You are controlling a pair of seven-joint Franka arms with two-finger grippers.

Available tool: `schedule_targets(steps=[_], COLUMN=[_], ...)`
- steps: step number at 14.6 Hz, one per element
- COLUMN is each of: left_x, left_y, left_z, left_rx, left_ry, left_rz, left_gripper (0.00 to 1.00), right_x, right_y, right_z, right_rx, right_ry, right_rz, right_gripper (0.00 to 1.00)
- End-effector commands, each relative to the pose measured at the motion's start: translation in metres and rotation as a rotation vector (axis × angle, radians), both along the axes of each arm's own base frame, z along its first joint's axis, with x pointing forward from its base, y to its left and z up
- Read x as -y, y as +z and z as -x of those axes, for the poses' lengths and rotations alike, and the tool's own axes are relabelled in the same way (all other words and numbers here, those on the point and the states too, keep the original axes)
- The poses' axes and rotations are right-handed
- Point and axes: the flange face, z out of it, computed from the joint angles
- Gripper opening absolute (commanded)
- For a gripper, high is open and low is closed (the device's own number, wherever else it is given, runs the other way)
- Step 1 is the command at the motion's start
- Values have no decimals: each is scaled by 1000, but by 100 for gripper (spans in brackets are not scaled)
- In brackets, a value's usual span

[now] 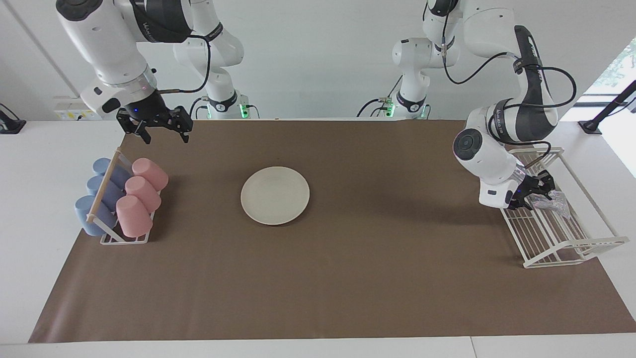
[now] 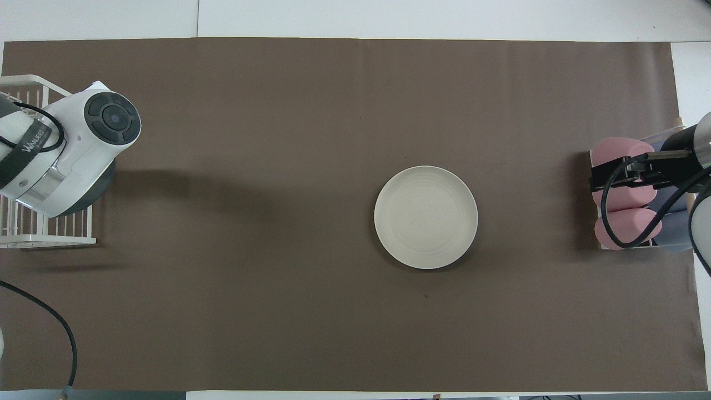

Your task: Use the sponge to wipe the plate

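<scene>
**Grippers and plate at the sponge pick-up: points of failure**

Right gripper [image 1: 160,128], at the left of the facing view, hangs with its fingers apart over the mat [image 1: 348,278] just above the cup rack [image 1: 121,239] of pink and blue cups [image 1: 134,216]; this arm waits; a careless descent could strike the cups. Plate [image 1: 275,195] lies bare on the mat, mid-table, well apart from both grippers. Left gripper [image 1: 534,191], at the right, is down in the white wire rack [image 1: 571,248] at the sponge [image 1: 551,201], touching it; whether the fingers have closed on it cannot be told. Likely risks: fingers snagging a rack wire; a shallow pinch dropping the soft sponge on the way to the plate; wiping pressure sliding the unheld plate.
</scene>
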Motion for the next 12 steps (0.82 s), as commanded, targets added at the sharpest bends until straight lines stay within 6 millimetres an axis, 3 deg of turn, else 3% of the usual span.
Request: schedule_targets(steps=[1, 7, 12], left_x=[-9, -9, -3], left_y=[-2, 2, 51], left_z=[2, 0, -7], left_rx=[30, 39, 26], left_ry=[-6, -2, 33], left_rz=[4, 4, 25], left_gripper=[0, 0, 0], right_x=[-1, -1, -2], right_y=[3, 4, 4], right_z=[4, 0, 1], right_rx=[-3, 34, 31], right_ry=[-16, -32, -116], right_rz=[10, 10, 13], right_gripper=[100, 100, 100])
